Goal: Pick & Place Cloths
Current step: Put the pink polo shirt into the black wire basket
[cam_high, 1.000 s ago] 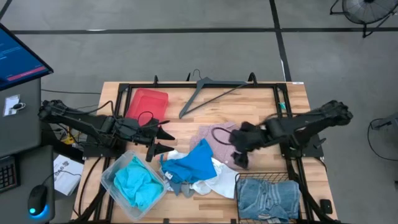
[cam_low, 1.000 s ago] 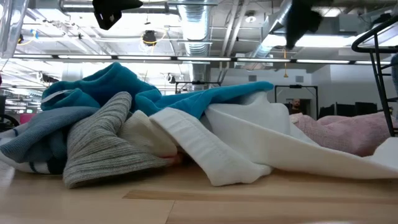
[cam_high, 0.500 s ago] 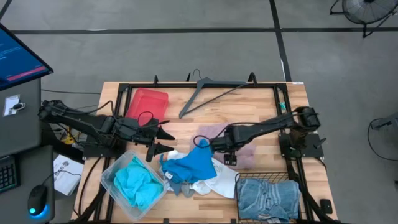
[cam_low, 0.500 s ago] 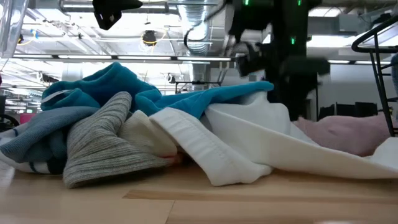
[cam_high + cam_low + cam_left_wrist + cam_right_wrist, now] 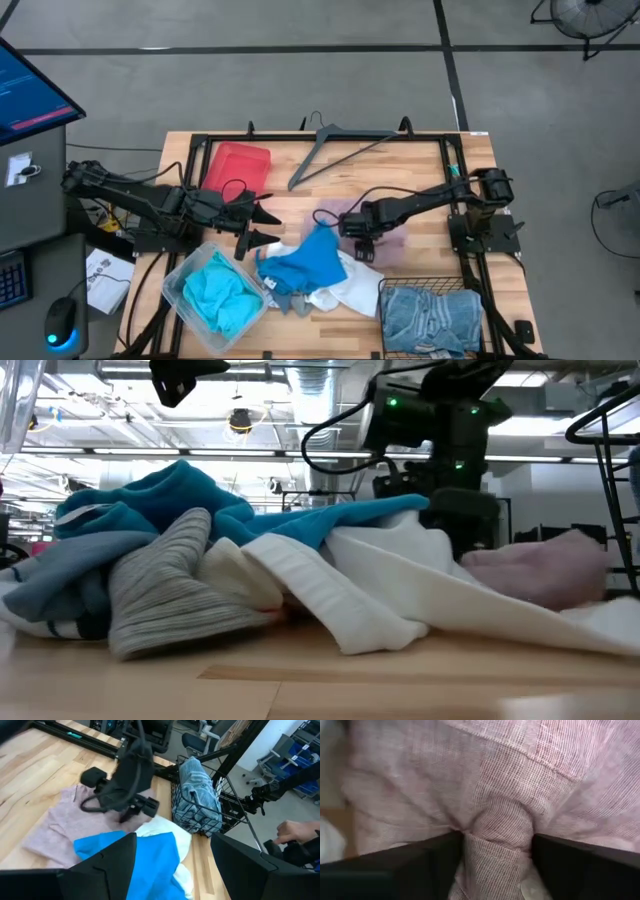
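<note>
High view: the right pincer [image 5: 362, 236] is down on the pale pink cloth [image 5: 392, 243], which lies on the bench [image 5: 420, 170] at the right edge of the central heap. The right wrist view shows a ridge of that pink weave [image 5: 495, 840] gathered between the two dark fingers [image 5: 410, 870], and the pincer is still half open, closing on the fabric. Gripping a raised fold rather than the flat sheet is probably what lets the cloth be lifted free of its neighbours.

Beside it the deeper blue cloth [image 5: 305, 262] drapes over the white cloth [image 5: 352, 285]. The low view shows the grey cloth [image 5: 165, 595] and the white one [image 5: 330, 595] at the near side of the heap.

The left pincer [image 5: 258, 226] hovers with its fingers spread wide and empty, just left of the heap, apparently waiting clear of the right arm's reach.

Sorting appears under way: the bright turquoise cloth [image 5: 220, 290] fills a clear bin [image 5: 175, 272] at near left, and the blue-striped cloth [image 5: 430, 318] sits in a wire basket [image 5: 400, 288] at near right. A red tray [image 5: 236, 167] and a grey hanger [image 5: 335, 145] lie on the far side, apart from the cloths.
</note>
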Controlling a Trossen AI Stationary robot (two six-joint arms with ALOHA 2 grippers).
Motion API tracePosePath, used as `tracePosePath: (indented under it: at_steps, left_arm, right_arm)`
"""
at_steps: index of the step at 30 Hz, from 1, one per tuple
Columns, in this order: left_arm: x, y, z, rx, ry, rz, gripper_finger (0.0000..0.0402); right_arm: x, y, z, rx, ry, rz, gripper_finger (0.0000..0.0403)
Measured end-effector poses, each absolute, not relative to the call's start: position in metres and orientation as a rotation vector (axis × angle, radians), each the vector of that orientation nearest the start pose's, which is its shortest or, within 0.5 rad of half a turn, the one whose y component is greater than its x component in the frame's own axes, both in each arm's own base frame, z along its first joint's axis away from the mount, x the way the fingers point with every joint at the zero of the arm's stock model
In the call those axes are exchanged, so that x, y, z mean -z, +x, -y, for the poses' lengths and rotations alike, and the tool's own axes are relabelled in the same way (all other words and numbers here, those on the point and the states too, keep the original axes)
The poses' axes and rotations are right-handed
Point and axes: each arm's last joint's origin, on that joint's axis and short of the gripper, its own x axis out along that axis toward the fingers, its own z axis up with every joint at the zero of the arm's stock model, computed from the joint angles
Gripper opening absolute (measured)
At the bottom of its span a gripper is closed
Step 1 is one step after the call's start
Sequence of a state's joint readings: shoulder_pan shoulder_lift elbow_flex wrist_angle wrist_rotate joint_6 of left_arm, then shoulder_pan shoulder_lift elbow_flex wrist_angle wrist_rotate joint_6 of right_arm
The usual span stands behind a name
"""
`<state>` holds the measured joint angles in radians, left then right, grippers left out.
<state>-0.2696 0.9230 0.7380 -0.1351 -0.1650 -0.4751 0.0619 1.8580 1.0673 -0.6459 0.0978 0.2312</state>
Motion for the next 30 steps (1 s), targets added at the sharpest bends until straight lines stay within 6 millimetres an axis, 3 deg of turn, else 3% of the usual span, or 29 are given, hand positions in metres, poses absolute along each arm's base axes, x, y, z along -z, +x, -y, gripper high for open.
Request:
tracePosePath:
  at_steps: [5,10,15,24,30]
  left_arm:
    - [-0.298,0.198,0.05,0.028,-0.402,-0.33,0.0241]
    - [-0.298,0.198,0.05,0.028,-0.403,-0.329,0.0241]
    - [-0.298,0.198,0.05,0.028,-0.403,-0.329,0.0241]
    - [-0.298,0.198,0.05,0.029,-0.403,-0.329,0.0241]
    - [-0.298,0.198,0.05,0.029,-0.403,-0.329,0.0241]
  right_arm:
    - [-0.131,0.324,-0.01,0.211,0.09,-1.392,0.0065]
    - [-0.133,0.327,-0.003,0.302,0.161,-1.367,0.0063]
    - [-0.151,0.326,0.005,0.388,0.164,-1.339,0.0063]
    - [-0.22,0.306,0.014,0.402,0.197,-1.145,0.0063]
    - [-0.27,0.281,0.003,0.36,0.216,-0.965,0.0063]
